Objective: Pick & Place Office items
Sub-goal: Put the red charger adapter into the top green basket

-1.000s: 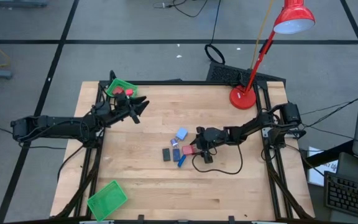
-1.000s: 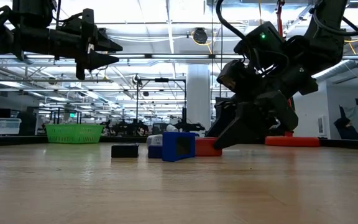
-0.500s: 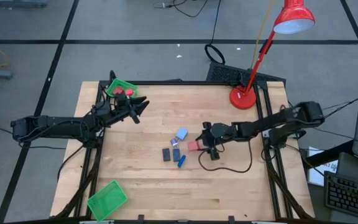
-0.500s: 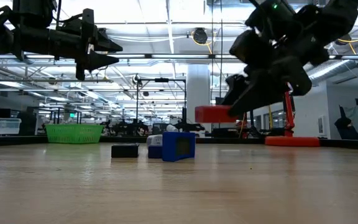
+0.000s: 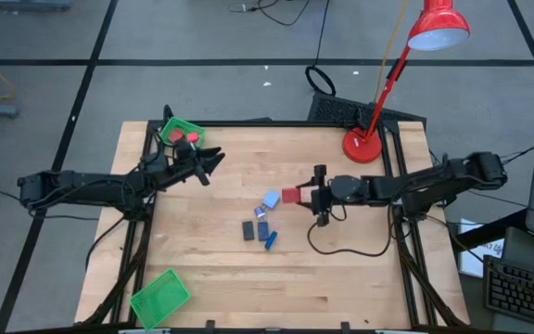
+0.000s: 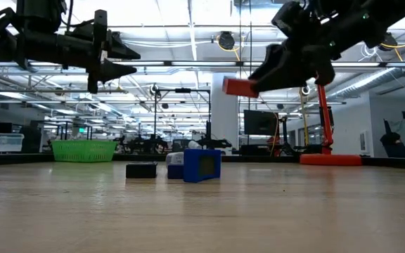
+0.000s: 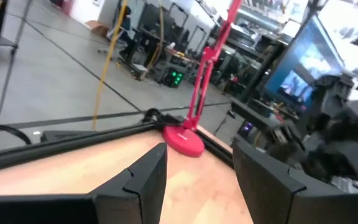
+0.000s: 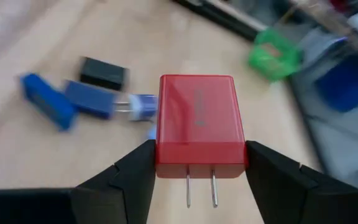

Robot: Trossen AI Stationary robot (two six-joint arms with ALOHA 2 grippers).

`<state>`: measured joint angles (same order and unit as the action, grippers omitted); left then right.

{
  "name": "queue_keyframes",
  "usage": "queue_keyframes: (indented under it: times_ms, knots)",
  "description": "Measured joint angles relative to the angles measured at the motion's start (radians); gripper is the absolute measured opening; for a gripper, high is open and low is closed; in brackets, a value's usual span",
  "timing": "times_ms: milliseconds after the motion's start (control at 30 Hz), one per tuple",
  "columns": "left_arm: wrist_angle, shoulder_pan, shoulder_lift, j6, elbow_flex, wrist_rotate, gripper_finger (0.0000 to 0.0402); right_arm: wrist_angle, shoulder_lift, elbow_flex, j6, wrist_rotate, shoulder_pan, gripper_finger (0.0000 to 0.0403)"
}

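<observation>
Looking straight down, the right tool (image 5: pixel 302 197) sits right of frame centre, clamped on a red block (image 5: pixel 291 196) above the table (image 5: pixel 341 278). Just lower left of it lie the light-blue block (image 5: pixel 271 199), a black rectangle (image 5: pixel 247 230) and a blue stick (image 5: pixel 271 239). The left tool (image 5: pixel 213 159) hangs at upper left near a green tray (image 5: pixel 176 127), jaws partly apart and holding nothing.

From table height, the red block (image 6: pixel 240 87) hangs high at upper centre in the right tool (image 6: pixel 259 76); a black rectangle (image 6: pixel 141 169) and a blue piece (image 6: pixel 202 166) rest on the table.

The left wrist view shows both fingers (image 7: pixel 138 180) parted over bare table, a red lamp (image 7: pixel 191 130) beyond.

The right wrist view shows the fingers (image 8: pixel 126 171) pressed against both sides of the red block (image 8: pixel 199 124), which has two metal prongs.
</observation>
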<state>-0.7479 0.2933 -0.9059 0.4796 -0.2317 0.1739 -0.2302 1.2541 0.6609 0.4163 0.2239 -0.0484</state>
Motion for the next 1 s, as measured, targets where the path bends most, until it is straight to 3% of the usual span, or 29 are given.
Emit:
queue_keyframes:
  times_ms: [133,233,1000]
  knots:
    - [-0.083,-0.029,-0.08,-0.018,0.0,-0.002,0.0186,-0.031,-0.02,0.0,0.093,0.168,-0.019,0.0211]
    - [-0.122,-0.058,-0.154,-0.054,-0.011,-0.033,0.0186,-0.042,-0.019,0.0,0.138,0.23,-0.038,0.0211]
    - [-0.137,-0.289,-0.575,-0.112,-0.351,-0.069,0.0186,-0.117,-0.018,0.0,0.314,0.247,-0.065,0.0212]
